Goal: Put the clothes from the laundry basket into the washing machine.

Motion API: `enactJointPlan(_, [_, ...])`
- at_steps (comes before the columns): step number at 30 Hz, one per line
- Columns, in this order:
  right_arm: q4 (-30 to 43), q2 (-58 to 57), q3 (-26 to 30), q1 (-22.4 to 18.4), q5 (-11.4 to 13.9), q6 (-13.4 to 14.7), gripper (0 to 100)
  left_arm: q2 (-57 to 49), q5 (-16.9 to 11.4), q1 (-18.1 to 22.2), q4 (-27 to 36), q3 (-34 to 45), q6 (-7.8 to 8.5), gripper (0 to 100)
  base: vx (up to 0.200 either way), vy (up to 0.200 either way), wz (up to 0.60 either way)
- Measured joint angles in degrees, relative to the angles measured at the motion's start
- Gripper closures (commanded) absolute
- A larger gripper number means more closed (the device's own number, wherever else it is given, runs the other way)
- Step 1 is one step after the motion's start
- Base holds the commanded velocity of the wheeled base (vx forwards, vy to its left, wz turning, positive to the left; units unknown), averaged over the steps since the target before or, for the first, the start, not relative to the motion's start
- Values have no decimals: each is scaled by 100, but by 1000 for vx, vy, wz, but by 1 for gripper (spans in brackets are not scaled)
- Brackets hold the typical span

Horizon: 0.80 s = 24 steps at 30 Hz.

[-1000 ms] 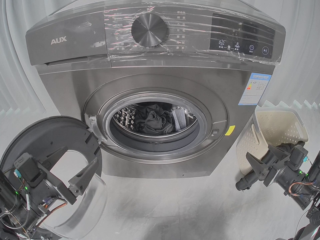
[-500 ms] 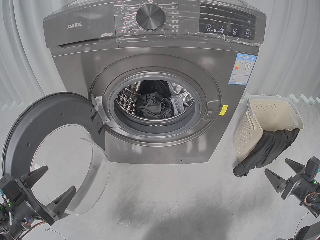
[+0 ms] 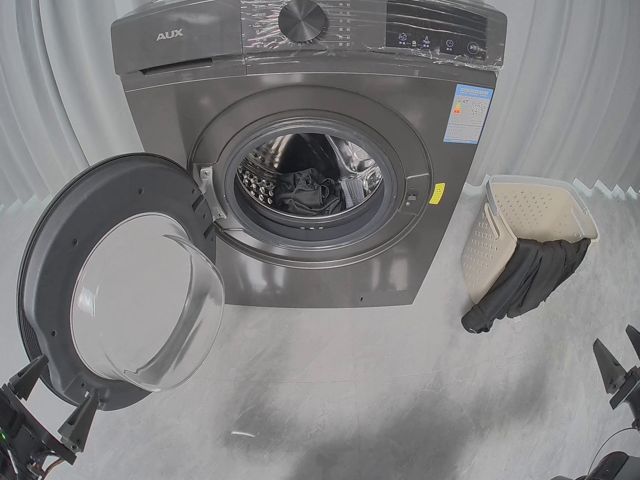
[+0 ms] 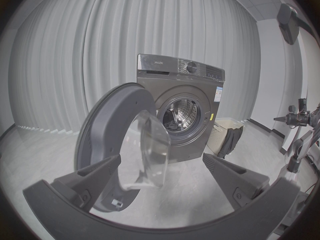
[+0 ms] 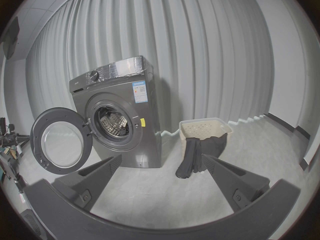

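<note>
A grey washing machine (image 3: 313, 148) stands ahead, its round door (image 3: 127, 275) swung wide to the left. Dark clothes (image 3: 307, 193) lie inside the drum (image 3: 310, 171). To the machine's right stands a cream laundry basket (image 3: 533, 215) with a dark garment (image 3: 527, 281) draped over its front rim down to the floor. My left gripper (image 3: 53, 401) is open at the lower left, below the door, holding nothing. My right gripper (image 3: 623, 358) is open at the lower right, short of the basket, also empty. The machine (image 4: 181, 107), (image 5: 115, 114), the basket (image 5: 205, 129) and the garment (image 5: 196, 155) show in the wrist views too.
The grey floor (image 3: 373, 381) in front of the machine is bare. Pale curtains (image 3: 573, 75) hang behind the machine and the basket. The open door juts out over the floor on the left side.
The camera has backed away from the machine, so everything looks smaller and farther. Both grippers have drawn back; the right one has come away from the basket, leaving the dark garment draped there.
</note>
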Motion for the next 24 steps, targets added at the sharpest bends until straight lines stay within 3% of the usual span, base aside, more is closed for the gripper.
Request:
enactJointPlan(5, [1223,-1128,-66,-333,44,-32,0,-816,-297,578,919,77,77,0,0,0,0])
enactJointPlan(10, [2011,-2093,-138,-608,66,-119,0,-1565,-490,1093,1783,91,41,0,0,0,0])
enactJointPlan(13, [2072,-2449,-80,-722,49,-150,0,-1835,-533,1290,1864,91,-2,0,0,0,0])
enactJointPlan(18, [2050,-2743,-13,-951,52,-315,0,-2075,-539,1580,1882,91,-13,0,0,-200,0])
enactJointPlan(21, [2163,-2870,-6,-1202,325,-503,0,-2142,-536,1716,1886,91,-29,0,0,-67,0])
enactJointPlan(24, [2493,-3007,-2,-1370,879,-590,0,-2188,-512,1843,1888,91,15,0,0,0,0])
